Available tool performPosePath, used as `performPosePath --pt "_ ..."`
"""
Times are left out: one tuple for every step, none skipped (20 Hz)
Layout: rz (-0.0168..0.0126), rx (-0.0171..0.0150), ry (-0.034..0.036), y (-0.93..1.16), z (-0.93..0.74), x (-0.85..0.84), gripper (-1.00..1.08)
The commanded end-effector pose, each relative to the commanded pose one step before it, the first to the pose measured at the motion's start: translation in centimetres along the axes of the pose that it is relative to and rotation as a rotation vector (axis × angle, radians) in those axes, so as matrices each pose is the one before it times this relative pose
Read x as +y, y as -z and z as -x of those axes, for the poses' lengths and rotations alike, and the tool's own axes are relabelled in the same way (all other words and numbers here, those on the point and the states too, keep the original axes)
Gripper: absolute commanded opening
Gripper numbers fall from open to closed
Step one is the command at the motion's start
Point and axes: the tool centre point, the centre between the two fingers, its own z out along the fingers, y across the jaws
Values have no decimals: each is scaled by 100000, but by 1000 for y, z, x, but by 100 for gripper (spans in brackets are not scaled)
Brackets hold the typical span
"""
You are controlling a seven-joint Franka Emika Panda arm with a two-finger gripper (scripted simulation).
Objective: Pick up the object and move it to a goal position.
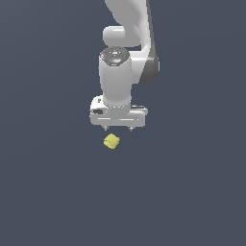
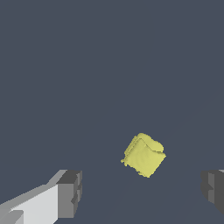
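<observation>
— Dark slate-blue surface [image 1: 48, 192] all round, plain and unmarked, filling both views edge to edge.

— Seen from the exterior view: white arm [image 1: 127, 29] reaching down from the top, gripper [image 1: 117, 129] pointing straight down, only two short fingertips poking out below the white hand body.

— And the object [image 1: 111, 141]?

— Small, yellow, blocky, sitting just below the gripper, nearer the fingertip on the exterior view's left. Not touching. Cannot tell from that view whether resting on the surface.

— Anything extra from the wrist view?

— Shows both fingers spread wide apart, one dark pad [image 2: 70, 192] on a white finger, the other at the frame edge. Shows the object [image 2: 144, 155] turned cornerwise, lying ahead of the gap between the fingers, closer to the edge-cut one, clear of both.

— Room to move?

— Open surface on every side of the object.
</observation>
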Motion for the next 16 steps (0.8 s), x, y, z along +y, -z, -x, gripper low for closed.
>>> performPosePath --pt "-22 -67 -942 -192 44 91 100" --pt "-26 -40 -749 -153 35 53 100" --pt "-32 -53 -909 -189 45 61 100" --pt "-36 -65 -1069 -224 54 72 100" --pt "-38 -74 -1221 -255 62 83 100" --pt "-38 -81 -1375 -284 69 98 100" --pt "-37 -87 -1546 -315 76 113 100" --pt "-35 -92 -1714 -345 82 131 100" --pt "-31 -100 -1870 -375 90 145 100" --pt "-26 -109 -2036 -408 99 161 100" --pt "-18 -117 -2203 -440 107 178 100" --pt "-8 -123 -2374 -470 114 197 100" --pt "4 -128 -2548 -501 121 218 100" --pt "19 -132 -2722 -531 128 239 100" --pt "36 -135 -2899 -561 134 263 100" --pt "56 -135 -3072 -589 140 287 100"
